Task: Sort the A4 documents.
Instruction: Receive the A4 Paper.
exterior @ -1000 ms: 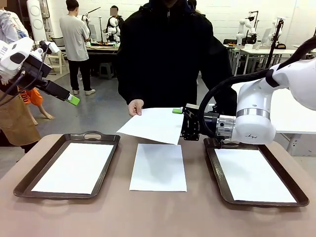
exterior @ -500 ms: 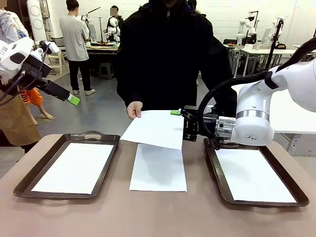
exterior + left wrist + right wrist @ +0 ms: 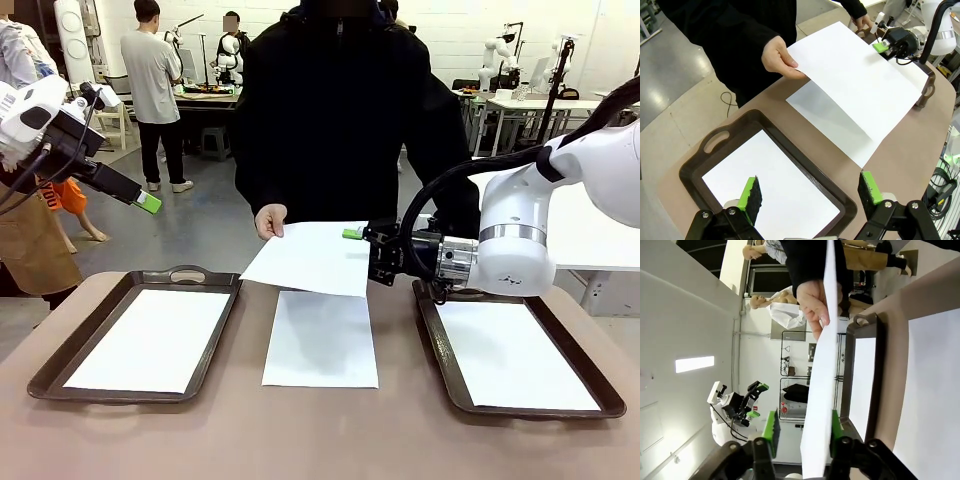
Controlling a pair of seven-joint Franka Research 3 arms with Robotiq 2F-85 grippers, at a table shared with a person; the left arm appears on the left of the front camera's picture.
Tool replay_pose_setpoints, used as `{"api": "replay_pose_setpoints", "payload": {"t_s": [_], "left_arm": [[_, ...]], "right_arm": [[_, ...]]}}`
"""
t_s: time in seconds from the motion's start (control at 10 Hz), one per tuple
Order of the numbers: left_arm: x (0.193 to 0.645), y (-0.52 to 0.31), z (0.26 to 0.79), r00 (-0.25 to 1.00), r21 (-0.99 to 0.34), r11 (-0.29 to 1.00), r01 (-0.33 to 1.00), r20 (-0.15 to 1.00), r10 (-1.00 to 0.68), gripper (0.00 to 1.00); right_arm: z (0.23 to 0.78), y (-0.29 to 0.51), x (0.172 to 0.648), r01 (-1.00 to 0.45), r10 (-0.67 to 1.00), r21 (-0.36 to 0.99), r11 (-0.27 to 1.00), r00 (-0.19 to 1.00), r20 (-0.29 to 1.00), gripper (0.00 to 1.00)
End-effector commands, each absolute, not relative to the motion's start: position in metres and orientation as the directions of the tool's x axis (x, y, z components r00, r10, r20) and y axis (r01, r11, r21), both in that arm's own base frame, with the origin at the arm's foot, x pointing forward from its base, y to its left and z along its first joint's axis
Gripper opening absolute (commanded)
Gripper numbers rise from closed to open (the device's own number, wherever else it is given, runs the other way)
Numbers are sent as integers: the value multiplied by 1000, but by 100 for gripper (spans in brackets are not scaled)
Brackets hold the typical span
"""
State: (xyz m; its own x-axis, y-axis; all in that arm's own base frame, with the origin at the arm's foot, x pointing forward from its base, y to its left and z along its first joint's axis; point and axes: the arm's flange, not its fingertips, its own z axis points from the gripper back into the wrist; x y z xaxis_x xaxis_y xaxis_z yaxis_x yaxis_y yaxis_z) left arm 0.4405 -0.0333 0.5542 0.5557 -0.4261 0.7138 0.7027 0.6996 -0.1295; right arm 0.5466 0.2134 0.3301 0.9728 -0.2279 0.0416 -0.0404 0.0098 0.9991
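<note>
Person's hand (image 3: 270,220) holds the raised sheet (image 3: 315,258) by one corner, in the air above the bench (image 3: 320,435). The right claw (image 3: 356,240) straddles the sheet's opposite edge: one pad against the paper, the other just off it, jaws not pressed together. The left claw (image 3: 810,191) is spread wide with nothing in it, high over the left tray (image 3: 60,365).

Lying flat:
- left sheet (image 3: 150,340), in that tray
- right sheet (image 3: 515,355), in the right tray (image 3: 432,330)
- middle sheet (image 3: 320,345), on the bench between the trays
</note>
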Motion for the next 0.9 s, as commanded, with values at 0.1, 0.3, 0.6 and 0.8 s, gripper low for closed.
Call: {"api": "replay_pose_setpoints", "payload": {"t_s": [0.1,0.3,0.6,0.8], "left_arm": [[440,-33,554,552,-121,698,706,712,-434,100],[440,-33,554,552,-121,698,706,712,-434,100],[440,-33,554,552,-121,698,706,712,-434,100],[440,-33,554,552,-121,698,706,712,-434,100]], "right_arm": [[324,211,547,-32,-163,998,45,986,39,22],[323,213,547,-29,-156,998,55,987,38,6],[321,215,547,-27,-151,998,64,988,37,0],[320,215,547,-29,-154,997,65,987,39,0]]}}
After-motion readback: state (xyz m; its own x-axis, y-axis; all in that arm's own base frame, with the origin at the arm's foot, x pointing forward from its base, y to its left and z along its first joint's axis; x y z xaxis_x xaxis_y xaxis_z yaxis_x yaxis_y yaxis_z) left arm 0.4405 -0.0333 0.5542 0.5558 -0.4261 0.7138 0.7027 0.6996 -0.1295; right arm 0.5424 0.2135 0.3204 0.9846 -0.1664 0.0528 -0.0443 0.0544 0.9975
